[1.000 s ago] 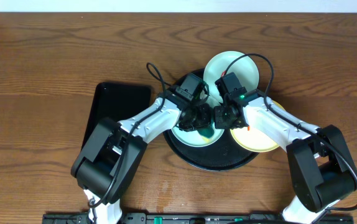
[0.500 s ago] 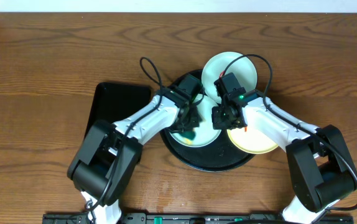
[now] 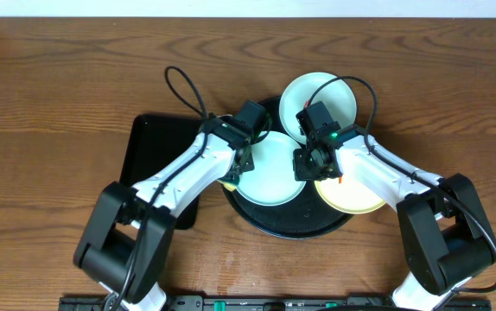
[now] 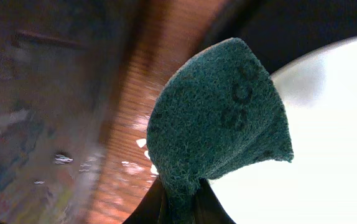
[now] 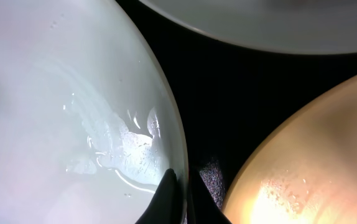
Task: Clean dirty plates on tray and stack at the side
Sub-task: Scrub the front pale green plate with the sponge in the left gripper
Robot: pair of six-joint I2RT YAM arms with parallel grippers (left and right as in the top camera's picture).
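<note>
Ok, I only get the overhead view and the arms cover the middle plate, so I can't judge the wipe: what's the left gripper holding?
Observer: In the left wrist view, the left gripper pinches a green scouring sponge at the edge of the mint plate.
Operator: And the right gripper?
Observer: The right gripper pinches that plate's rim.
Operator: Any red streak on it?
Observer: None shows in the right wrist view, only a wet smear.

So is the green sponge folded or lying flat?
Folded: the left gripper pinches the green sponge at its lower edge, bunching it into a curl.
</note>
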